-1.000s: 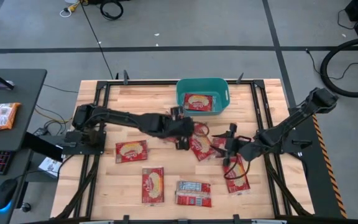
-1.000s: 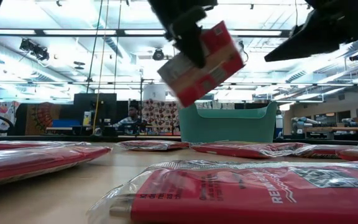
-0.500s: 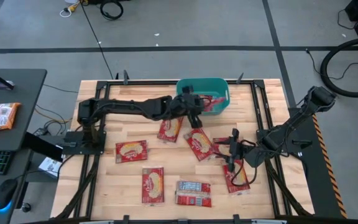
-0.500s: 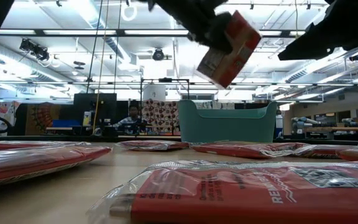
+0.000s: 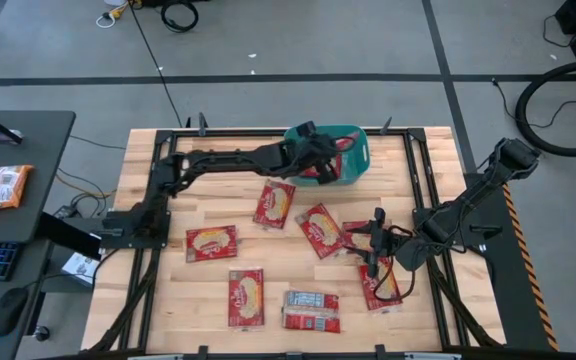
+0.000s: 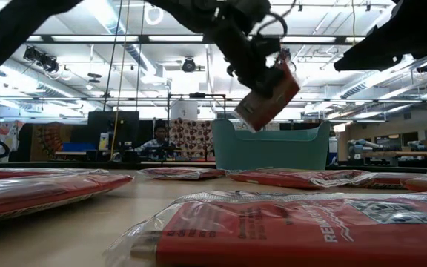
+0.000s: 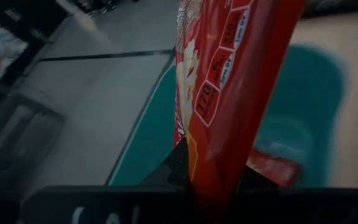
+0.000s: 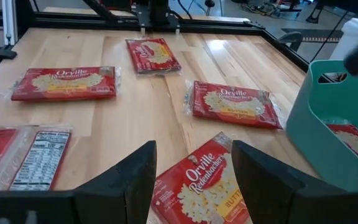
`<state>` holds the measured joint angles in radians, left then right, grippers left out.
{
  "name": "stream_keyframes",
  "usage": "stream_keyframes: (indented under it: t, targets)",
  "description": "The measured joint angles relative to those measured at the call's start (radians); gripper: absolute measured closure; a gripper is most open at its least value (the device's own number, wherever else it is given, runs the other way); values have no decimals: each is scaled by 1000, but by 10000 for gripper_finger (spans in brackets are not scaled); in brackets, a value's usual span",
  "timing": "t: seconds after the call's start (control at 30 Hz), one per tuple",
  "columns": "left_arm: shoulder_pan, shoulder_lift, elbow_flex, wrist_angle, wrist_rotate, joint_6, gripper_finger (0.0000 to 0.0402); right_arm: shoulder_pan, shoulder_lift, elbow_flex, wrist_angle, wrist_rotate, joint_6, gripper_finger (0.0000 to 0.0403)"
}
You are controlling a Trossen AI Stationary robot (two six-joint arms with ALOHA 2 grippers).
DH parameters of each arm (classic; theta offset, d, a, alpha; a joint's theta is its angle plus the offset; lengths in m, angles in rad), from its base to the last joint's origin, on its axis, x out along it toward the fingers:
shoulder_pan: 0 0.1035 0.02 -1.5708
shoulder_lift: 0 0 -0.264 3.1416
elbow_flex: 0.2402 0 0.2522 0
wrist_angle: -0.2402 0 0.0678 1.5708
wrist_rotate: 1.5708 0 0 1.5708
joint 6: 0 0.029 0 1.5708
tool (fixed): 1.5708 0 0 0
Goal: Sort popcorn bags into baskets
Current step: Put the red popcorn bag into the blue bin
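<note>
Nearest you, popcorn bags point(image 5: 246, 297) lie flat on the wooden table point(image 5: 158, 290), one point(image 5: 311, 311) with its grey-white back up. Your right gripper point(image 5: 371, 240) hovers low with fingers spread, over the bags on the right side. Farthest out, your left gripper point(image 5: 326, 165) pinches one popcorn bag point(image 6: 268, 92), tilted, above the teal bin point(image 5: 356, 147); another bag point(image 7: 275, 167) lies inside.

Left arm: extended long across the far side, wrist raised; left end effector point(image 5: 320, 160) clamped, fingers pinched together. Right arm: folded low at the right side, wrist pointing inward; right end effector point(image 5: 372, 243) with fingers point(image 8: 135, 180) spread apart.
</note>
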<state>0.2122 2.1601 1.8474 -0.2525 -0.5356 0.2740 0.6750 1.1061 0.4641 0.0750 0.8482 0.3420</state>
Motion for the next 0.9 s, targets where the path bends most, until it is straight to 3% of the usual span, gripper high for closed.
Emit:
stream_keyframes:
  t: [0.33, 0.53, 0.6, 0.73, 0.9]
  targets:
    - [28, 89, 9, -68, -142, -84, 353, 2, 0, 0, -1, -1, 1, 188]
    - [20, 87, 15, -75, -138, -86, 273, 4, 0, 0, 2, -1, 1, 188]
    - [12, 87, 33, -97, -101, -90, 238, 4, 0, 0, 3, -2, 0, 188]
    - [-10, 86, 95, -177, 65, -99, 187, 5, 0, 0, -2, -4, 0, 188]
    - [-50, 84, 271, -407, 197, -142, 172, 5, 0, 0, -4, -3, -6, 188]
